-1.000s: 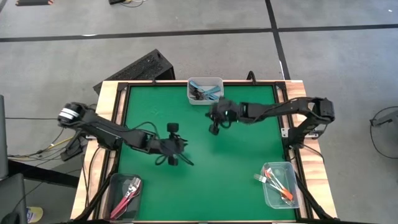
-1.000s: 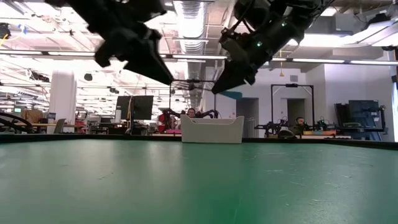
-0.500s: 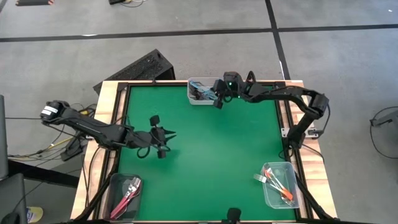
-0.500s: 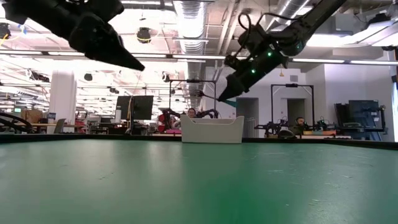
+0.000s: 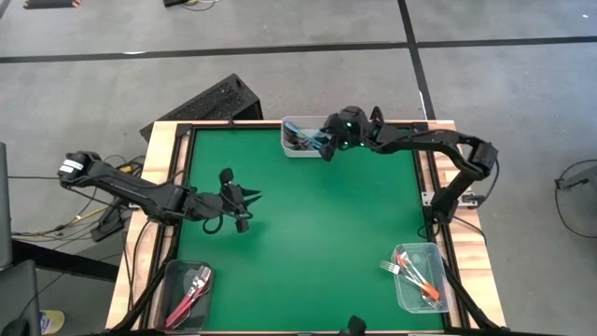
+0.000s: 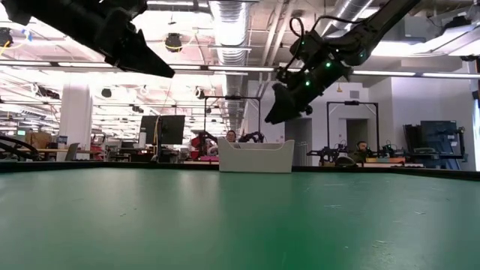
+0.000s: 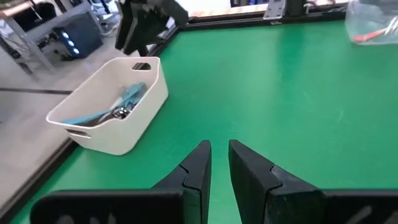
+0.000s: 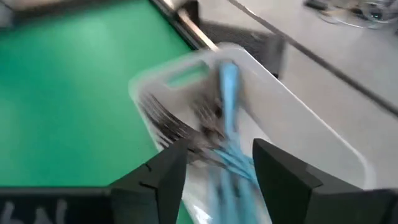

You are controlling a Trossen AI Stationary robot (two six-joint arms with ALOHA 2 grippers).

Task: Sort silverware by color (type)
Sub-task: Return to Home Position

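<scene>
Green felt is covering the table [image 5: 326, 215], with the forks lying in three tubs and both grippers hovering empty.
The right gripper [image 8: 219, 149] is hanging over the smooth white bin [image 5: 284, 135] at the far edge, fingers spread wide above the blue-handled forks [image 5: 306, 138]. The left gripper [image 7: 219, 152] is floating mid-table, tapered fingers a narrow slit apart. Pink-red forks [image 5: 191, 289] and orange forks [image 5: 420, 275] are lying in a dark tub and a clear tub, respectively, at the near corners.
</scene>
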